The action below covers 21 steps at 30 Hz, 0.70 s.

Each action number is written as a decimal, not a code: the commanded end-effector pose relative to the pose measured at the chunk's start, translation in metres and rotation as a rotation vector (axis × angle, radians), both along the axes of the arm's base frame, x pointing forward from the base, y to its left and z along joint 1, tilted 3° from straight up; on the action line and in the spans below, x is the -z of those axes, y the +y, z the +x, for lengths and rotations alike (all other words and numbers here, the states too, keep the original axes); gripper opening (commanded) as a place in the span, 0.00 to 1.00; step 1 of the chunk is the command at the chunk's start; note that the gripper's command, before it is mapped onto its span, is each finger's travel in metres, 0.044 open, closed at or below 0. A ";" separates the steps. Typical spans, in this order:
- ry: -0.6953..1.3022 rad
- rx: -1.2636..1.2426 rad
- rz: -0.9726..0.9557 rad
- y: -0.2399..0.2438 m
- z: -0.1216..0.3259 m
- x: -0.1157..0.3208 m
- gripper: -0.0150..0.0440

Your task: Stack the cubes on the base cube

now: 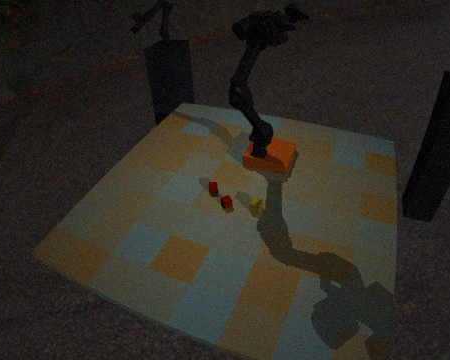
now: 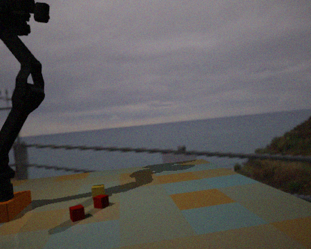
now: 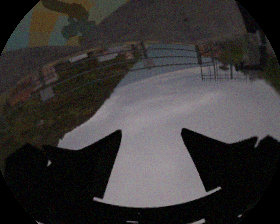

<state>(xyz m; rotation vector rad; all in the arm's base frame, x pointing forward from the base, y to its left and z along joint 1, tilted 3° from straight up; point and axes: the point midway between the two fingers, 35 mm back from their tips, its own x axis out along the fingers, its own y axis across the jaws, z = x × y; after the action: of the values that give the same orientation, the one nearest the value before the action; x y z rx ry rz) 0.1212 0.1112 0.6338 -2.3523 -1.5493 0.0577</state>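
A yellow cube (image 1: 256, 206) (image 2: 98, 189) sits on the patchwork table top at the edge of the arm's shadow. One red cube (image 1: 227, 202) (image 2: 101, 201) lies beside it, a short gap away, and partly covers it in the exterior view. The other red cube (image 1: 213, 187) (image 2: 77, 213) lies farther from the yellow cube. All three rest on the table, apart, and nothing is on top of the yellow cube. My gripper (image 3: 152, 132) is open and empty, its fingers wide apart against the sky. It is raised high above the table, far from the cubes.
The arm stands on an orange block (image 1: 285, 150) (image 2: 19, 205) behind the cubes in the top view. Dark pillars (image 1: 170, 75) (image 1: 434, 150) stand off the table's far left and right sides; a second dark arm-like shape tops the left one.
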 end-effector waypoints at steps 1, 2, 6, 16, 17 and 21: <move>-0.009 0.006 -0.002 0.000 -0.001 0.000 0.89; -0.037 0.023 -0.006 -0.001 -0.002 -0.002 0.84; -0.250 0.154 -0.055 -0.002 -0.015 -0.011 0.70; -0.784 0.472 -0.272 0.016 -0.049 -0.026 0.70; -0.835 0.500 -0.301 0.020 -0.051 -0.026 0.70; -1.037 0.605 -0.427 0.037 -0.061 -0.026 0.70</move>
<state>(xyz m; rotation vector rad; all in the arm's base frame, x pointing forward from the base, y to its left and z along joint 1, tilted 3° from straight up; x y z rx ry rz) 0.0683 0.1340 0.6617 -3.2310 -1.1566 -1.0680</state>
